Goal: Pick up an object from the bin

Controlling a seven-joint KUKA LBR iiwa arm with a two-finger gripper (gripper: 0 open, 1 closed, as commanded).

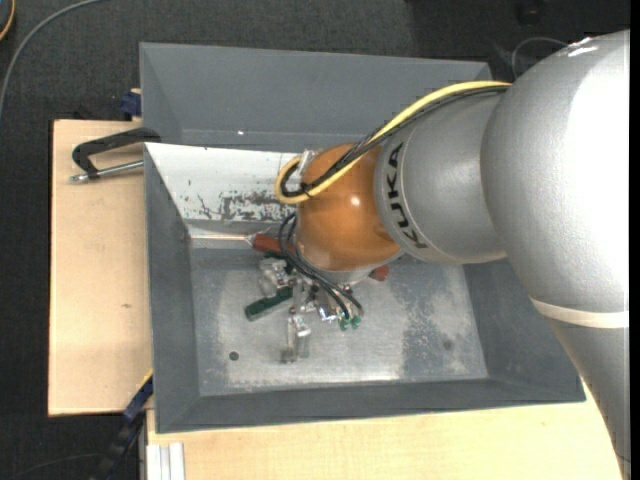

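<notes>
Bulky, smooth silver-grey arm [545, 178] at the right of the frame, rounded like a barrel, pale seam band at lower right. Black "KUKA" lettering [396, 200] on the link near centre. Glossy orange cover [340, 218], dome-shaped, at the wrist. Yellow cable [430, 103] arching over it, looped at its left end. Dark wires [290, 238] and a small metal gripper [300, 313] beneath.

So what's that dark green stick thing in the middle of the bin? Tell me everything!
The dark green stick is small, long and narrow, perhaps plastic. It lies flat on the grey floor of the bin, near the middle, slanted, with its left end lower in the picture. Its right end runs under the gripper, so that end is hidden. I cannot tell whether it is held.
</notes>
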